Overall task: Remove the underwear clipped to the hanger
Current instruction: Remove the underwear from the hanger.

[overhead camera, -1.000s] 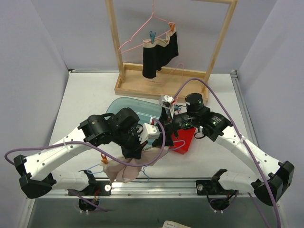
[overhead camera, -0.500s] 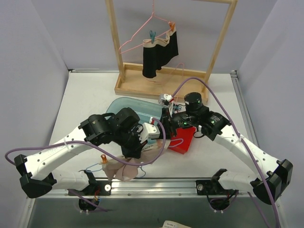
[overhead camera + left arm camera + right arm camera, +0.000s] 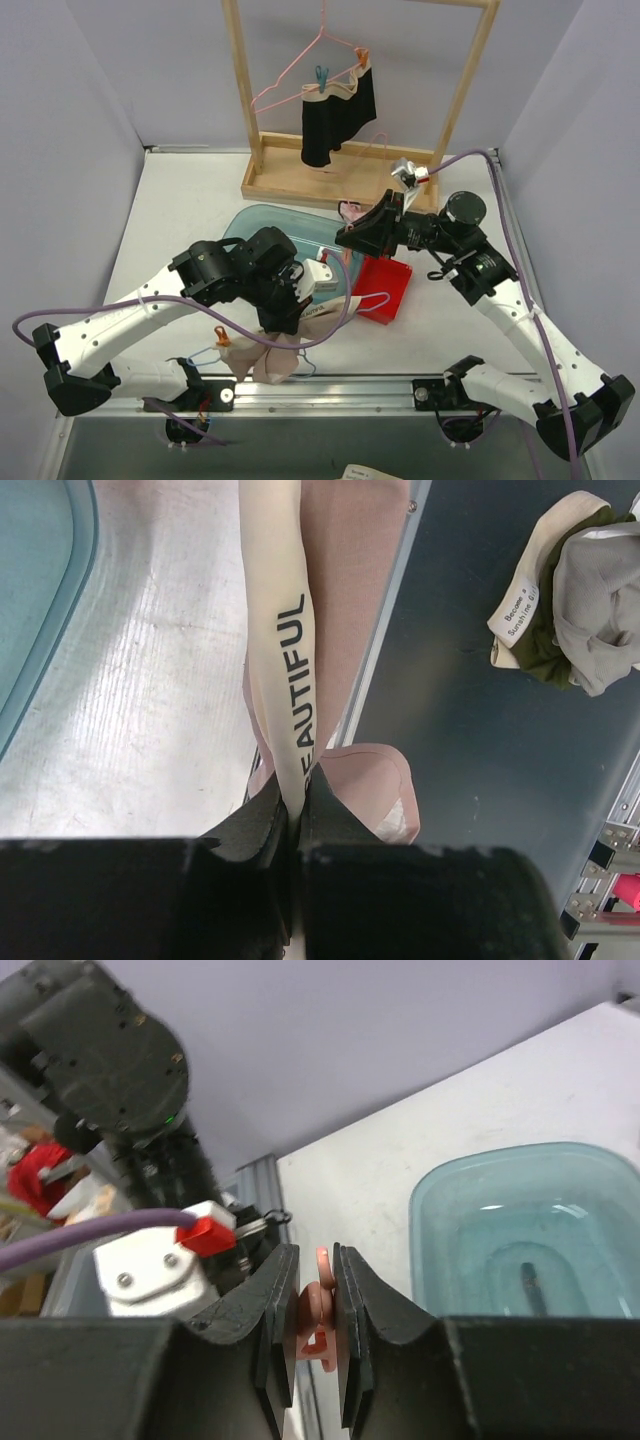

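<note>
Black briefs with a beige waistband hang at the back of the table, pinned to a thin pink wire hanger by a blue clothespin and an orange clothespin. The hanger hooks on a pale wooden rack. The waistband runs along the hanger's lower wire, rising toward the right, and the soft dark cloth drops in loose folds below it. These briefs lie beyond and above the right gripper, which is the nearer of the two. Its jaws are pinched narrow on a small pink clothespin of hard plastic, so that pin will probably have to be let go before the arm can reach back for the two pegs. The left gripper is raised over the table's near edge, clamped tight on pale pink briefs. Their smooth cream waistband, printed with black capitals, stretches straight away from the fingertips, and the cloth drapes over the metal edge rail. Between the arms sit a translucent teal plastic tub with rounded corners and a boxy red bin.
</note>
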You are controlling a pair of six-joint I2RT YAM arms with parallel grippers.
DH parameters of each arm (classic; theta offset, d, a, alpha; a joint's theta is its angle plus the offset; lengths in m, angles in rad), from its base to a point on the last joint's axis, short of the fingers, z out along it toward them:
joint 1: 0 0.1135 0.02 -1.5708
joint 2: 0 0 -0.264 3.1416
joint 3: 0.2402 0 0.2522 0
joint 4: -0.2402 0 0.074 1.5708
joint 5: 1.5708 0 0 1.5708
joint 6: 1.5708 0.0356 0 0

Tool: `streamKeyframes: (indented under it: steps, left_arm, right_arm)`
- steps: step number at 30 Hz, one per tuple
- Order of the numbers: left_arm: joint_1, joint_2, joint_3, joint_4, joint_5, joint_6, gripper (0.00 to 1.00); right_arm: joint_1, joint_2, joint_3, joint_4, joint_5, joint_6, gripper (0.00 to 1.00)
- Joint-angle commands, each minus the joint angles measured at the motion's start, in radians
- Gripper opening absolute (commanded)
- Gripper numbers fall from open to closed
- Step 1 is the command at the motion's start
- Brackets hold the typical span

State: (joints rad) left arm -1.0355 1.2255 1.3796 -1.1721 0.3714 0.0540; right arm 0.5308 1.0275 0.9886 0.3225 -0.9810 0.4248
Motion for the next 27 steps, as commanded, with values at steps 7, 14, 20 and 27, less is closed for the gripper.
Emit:
streamKeyframes:
  steps: [7, 14, 20, 27]
  left_arm:
    - [0.006, -0.026, 0.027, -0.003, -0.046, -0.006, 0.02]
    - [0.022, -0.040, 0.024, 0.003, -0.069, -0.013, 0.03]
    - [0.026, -0.038, 0.030, 0.006, -0.058, -0.010, 0.03]
    - [0.026, -0.031, 0.041, 0.005, -0.042, -0.003, 0.02]
  right_arm:
    - [-0.064, 0.025, 0.010, -0.367, 1.015, -0.117, 0.00]
    - [-0.077, 0.106, -0.159, -0.347, 1.065, -0.049, 0.00]
    - [0.004, 0.135, -0.258, -0.287, 1.150, -0.035, 0.00]
    - [0.005, 0.109, -0.248, -0.287, 1.098, -0.029, 0.71]
